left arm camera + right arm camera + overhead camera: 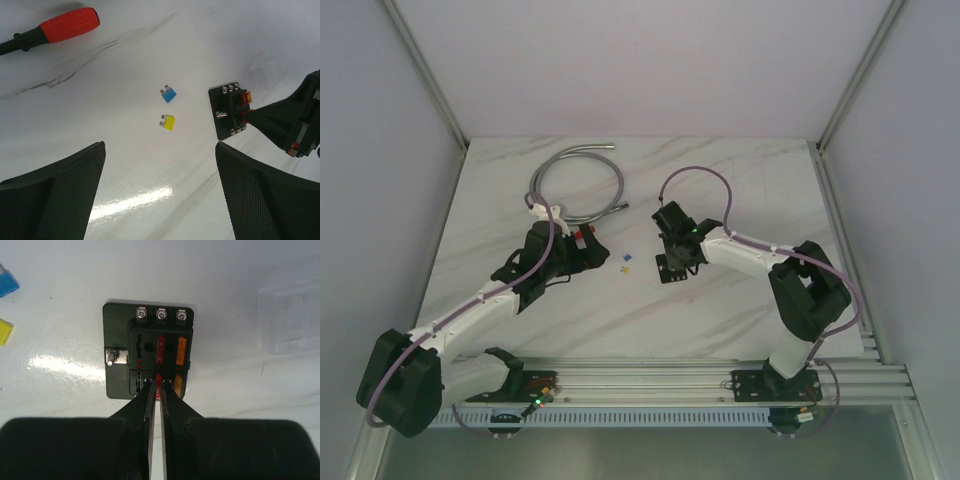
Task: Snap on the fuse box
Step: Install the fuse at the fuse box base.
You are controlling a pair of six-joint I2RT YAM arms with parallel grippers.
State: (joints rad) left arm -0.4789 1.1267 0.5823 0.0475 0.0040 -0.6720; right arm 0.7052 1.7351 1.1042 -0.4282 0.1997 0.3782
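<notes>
The black fuse box (117, 375) lies flat on the white table; it also shows in the top view (672, 270) and in the left wrist view (225, 112). It holds a red fuse (160, 349) and two orange fuses (181, 351). My right gripper (158, 382) stands over its near row, its jaws almost closed on a second red fuse (159, 377) sitting in a slot. My left gripper (160, 146) is open and empty, above bare table to the left of the box.
A blue fuse (169, 94) and a yellow fuse (168, 122) lie loose left of the box. A clear cover (290, 315) lies to its right. A red-handled screwdriver (65, 25) and a grey coiled cable (575, 180) lie further back.
</notes>
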